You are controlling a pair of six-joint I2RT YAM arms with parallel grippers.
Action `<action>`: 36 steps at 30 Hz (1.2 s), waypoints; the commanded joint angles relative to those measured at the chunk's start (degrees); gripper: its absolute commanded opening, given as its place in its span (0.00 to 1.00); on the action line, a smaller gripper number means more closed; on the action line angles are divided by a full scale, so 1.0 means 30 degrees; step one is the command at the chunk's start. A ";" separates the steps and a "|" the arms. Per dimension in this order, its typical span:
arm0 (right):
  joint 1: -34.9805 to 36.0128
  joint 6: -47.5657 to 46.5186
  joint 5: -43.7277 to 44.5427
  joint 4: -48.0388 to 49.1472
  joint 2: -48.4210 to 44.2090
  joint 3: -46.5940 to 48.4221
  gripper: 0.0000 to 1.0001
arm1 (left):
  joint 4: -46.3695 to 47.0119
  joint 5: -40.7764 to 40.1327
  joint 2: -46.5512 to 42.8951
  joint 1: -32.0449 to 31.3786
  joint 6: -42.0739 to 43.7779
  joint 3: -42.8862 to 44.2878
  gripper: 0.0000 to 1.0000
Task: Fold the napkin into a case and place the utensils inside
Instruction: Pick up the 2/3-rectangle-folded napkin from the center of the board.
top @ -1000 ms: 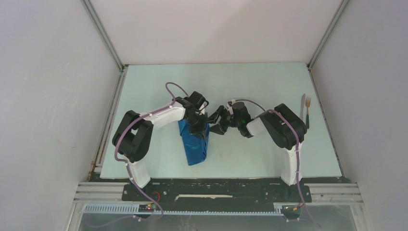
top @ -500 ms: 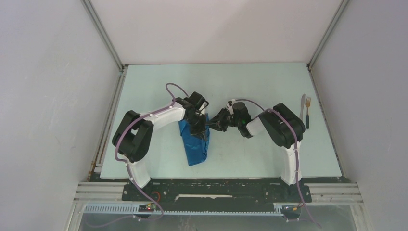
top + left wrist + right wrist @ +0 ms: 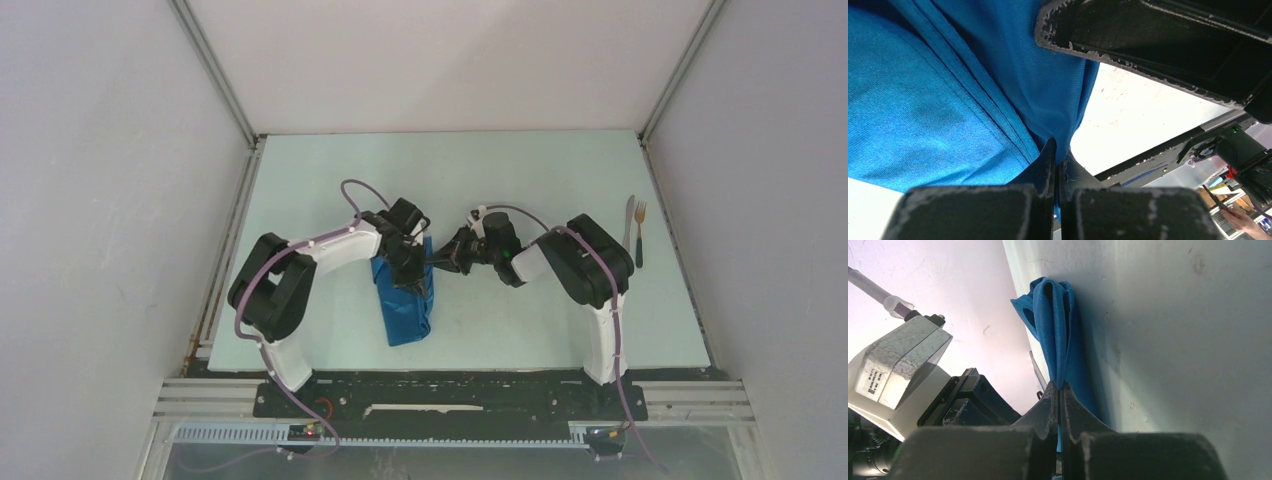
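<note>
The napkin (image 3: 405,300) lies as a narrow folded strip on the bench (image 3: 520,170), left of centre, with its far end gathered up between the two wrists. There the jaws of the left arm (image 3: 330,243) are pressed together on a fold of cloth, and the jaws of the right arm (image 3: 560,258) pinch its layered edge. To form the case well, I judge that both pinches should travel together, taut and level, and lay the edge straight without pulling the layers apart; the knife (image 3: 629,220) and fork (image 3: 640,232) lie side by side near the right edge.

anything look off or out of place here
Nothing stands out. The napkin lies folded into a narrow strip, the left hand and right hand shut on it near its far end; the knife and fork lie side by side off to the right.
</note>
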 commanded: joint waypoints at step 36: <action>0.1332 -0.8934 0.3660 -1.4030 -0.3549 0.6435 0.00 | 0.9009 0.1623 -0.4935 0.0399 -0.1474 -0.5864 0.24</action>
